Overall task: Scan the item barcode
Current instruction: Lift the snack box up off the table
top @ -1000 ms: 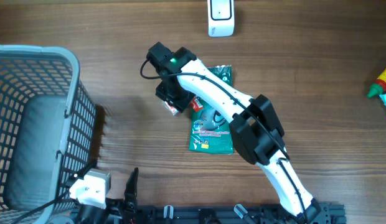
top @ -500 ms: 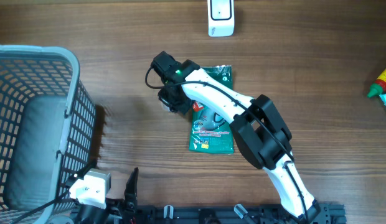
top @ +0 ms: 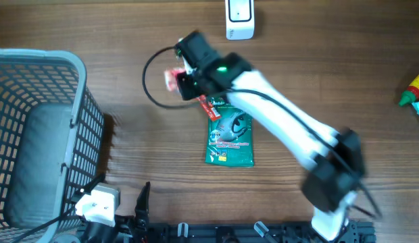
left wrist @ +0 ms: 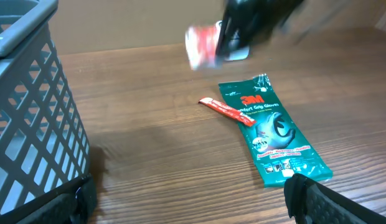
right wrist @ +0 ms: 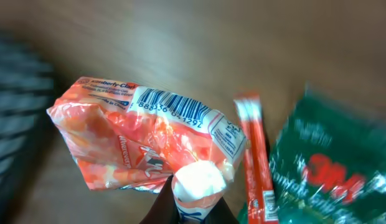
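Note:
An orange-red tissue pack (right wrist: 134, 140) hangs above the table, with my right gripper (right wrist: 196, 196) shut on its white lower corner. Its barcode (right wrist: 171, 107) faces the right wrist camera. From overhead, the pack (top: 172, 79) is left of the right gripper (top: 187, 82), below and left of the white scanner (top: 239, 18). It shows blurred in the left wrist view as well (left wrist: 202, 45). My left gripper (left wrist: 193, 208) is raised at the table's near edge, open, with nothing between its fingers.
A green glove packet (top: 230, 135) lies flat mid-table with a thin red stick packet (top: 211, 108) at its upper left corner. A grey basket (top: 34, 135) fills the left side. A bottle with a green cap (top: 413, 88) sits at the right edge.
My right gripper closed on the tissue pack beside the green packet, lifted it and carried it up and back toward the scanner. The left arm stayed still.

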`<state>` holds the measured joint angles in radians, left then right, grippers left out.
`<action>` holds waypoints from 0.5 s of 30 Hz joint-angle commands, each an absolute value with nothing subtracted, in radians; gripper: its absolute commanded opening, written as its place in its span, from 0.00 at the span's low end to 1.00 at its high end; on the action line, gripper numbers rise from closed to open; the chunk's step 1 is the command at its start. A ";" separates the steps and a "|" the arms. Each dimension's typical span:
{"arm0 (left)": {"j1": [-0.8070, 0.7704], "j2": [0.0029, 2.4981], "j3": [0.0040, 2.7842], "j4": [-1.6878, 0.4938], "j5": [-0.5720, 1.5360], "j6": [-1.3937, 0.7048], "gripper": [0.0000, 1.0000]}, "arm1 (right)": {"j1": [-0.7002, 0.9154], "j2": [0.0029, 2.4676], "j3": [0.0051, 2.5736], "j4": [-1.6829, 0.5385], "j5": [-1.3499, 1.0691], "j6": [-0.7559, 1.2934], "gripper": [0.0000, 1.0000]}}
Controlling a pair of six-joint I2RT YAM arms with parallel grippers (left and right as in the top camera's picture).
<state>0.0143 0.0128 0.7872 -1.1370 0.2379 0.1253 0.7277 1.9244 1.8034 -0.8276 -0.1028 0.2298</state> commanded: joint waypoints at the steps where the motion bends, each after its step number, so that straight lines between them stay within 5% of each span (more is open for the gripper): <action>1: 0.020 0.004 0.789 -1.134 0.254 0.125 1.00 | 0.731 1.794 1.819 -0.831 -0.401 -0.237 0.04; 6: 0.020 0.004 0.789 -1.134 0.254 0.125 1.00 | 0.731 1.785 1.819 -0.863 -0.474 -0.392 0.05; 10: 0.020 0.004 0.789 -1.134 0.254 0.126 1.00 | 0.729 1.786 1.807 -1.024 -0.900 -1.082 0.04; 15: 0.020 0.004 0.789 -1.134 0.254 0.125 1.00 | 0.701 1.790 1.777 -1.176 -1.117 -1.426 0.04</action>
